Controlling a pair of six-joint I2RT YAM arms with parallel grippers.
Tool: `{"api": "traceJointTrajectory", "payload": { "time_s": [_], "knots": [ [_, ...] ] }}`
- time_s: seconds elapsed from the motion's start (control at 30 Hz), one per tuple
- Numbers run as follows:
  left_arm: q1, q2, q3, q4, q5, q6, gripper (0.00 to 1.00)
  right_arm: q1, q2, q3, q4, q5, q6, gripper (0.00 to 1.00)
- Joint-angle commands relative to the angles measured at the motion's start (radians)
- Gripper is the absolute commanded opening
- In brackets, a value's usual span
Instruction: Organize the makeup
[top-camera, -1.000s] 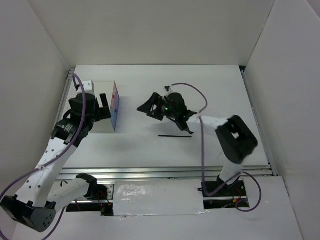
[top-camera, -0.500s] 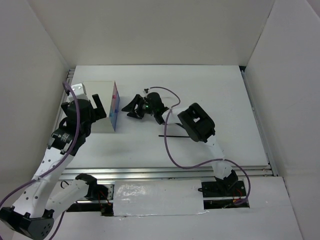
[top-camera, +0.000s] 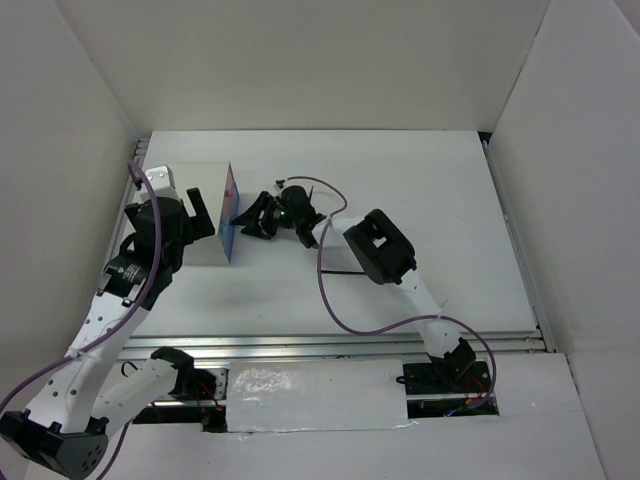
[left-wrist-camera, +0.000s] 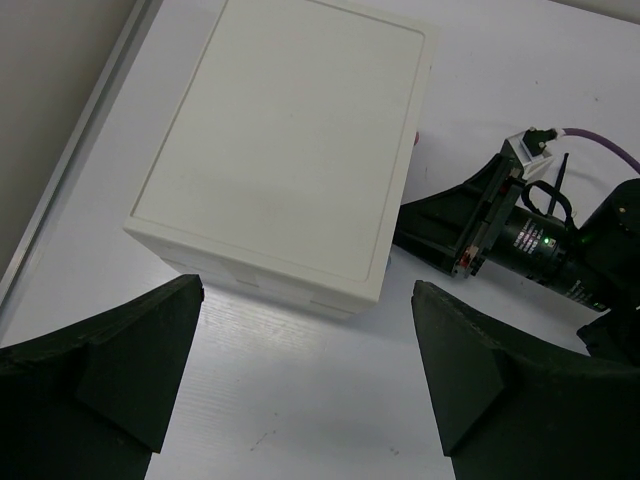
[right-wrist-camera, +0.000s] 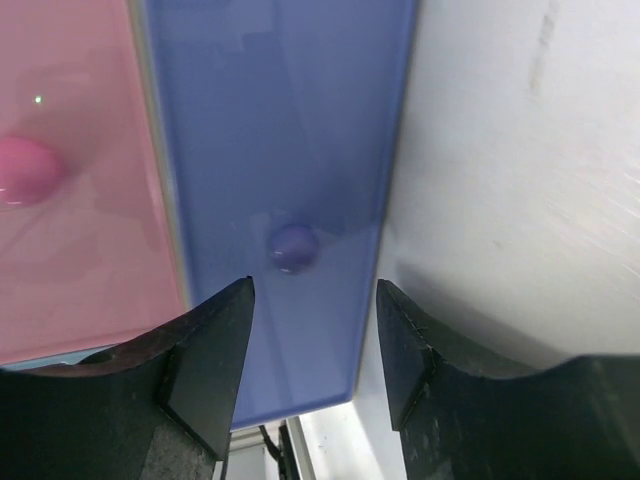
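- The right end effector (right-wrist-camera: 312, 300) has narrowed to roughly half open over the last second. Its fingers flank the small knob (right-wrist-camera: 293, 246) of the blue drawer (right-wrist-camera: 290, 150) without visibly touching it, and it holds nothing.
- It has also travelled left, from the middle of the table (top-camera: 450, 200) up to the drawer fronts. The pink drawer (right-wrist-camera: 70, 200) is just beside its line.
- We read this as lining up to pull the blue drawer open so the makeup has somewhere to go.
- The left end effector (left-wrist-camera: 308, 295) stays spread fully wide and empty, high above the white box (left-wrist-camera: 290, 150) and apart from it. It is not yet placed to brace the box.
- One thin black pencil (top-camera: 335, 271) lies on the table beside the right arm. We see no other makeup.
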Motion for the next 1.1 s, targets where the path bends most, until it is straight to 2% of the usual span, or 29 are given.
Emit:
{"api": "traceJointTrajectory", "payload": {
  "time_s": [0.0,0.23,0.43,0.7,0.87,0.9,0.97,1.0,1.07],
  "knots": [
    [0.004,0.015,0.015,0.035,0.019,0.004,0.99,0.01,0.02,0.045,0.006,-0.009,0.015,0.59],
    [0.004,0.024,0.013,0.044,0.059,0.02,0.99,0.01,0.075,0.126,0.022,-0.042,0.034,0.53],
    [0.004,0.036,0.018,0.043,0.083,0.027,0.99,0.01,0.091,0.123,0.067,-0.044,0.051,0.51],
    [0.004,0.053,0.021,0.043,0.109,0.037,0.99,0.01,0.114,0.163,0.087,-0.056,0.065,0.38],
    [0.004,0.056,0.021,0.044,0.128,0.041,0.99,0.01,0.123,0.189,0.093,-0.061,0.071,0.34],
    [0.004,0.059,0.022,0.043,0.131,0.043,0.99,0.01,0.126,0.194,0.096,-0.064,0.074,0.31],
    [0.004,0.061,0.022,0.044,0.134,0.044,0.99,0.01,0.132,0.203,0.108,-0.067,0.081,0.17],
    [0.006,0.062,0.022,0.044,0.135,0.044,0.99,0.01,0.137,0.206,0.111,-0.068,0.084,0.07],
    [0.004,0.064,0.022,0.044,0.137,0.046,0.99,0.01,0.135,0.198,0.134,-0.067,0.089,0.07]
  ]
}}
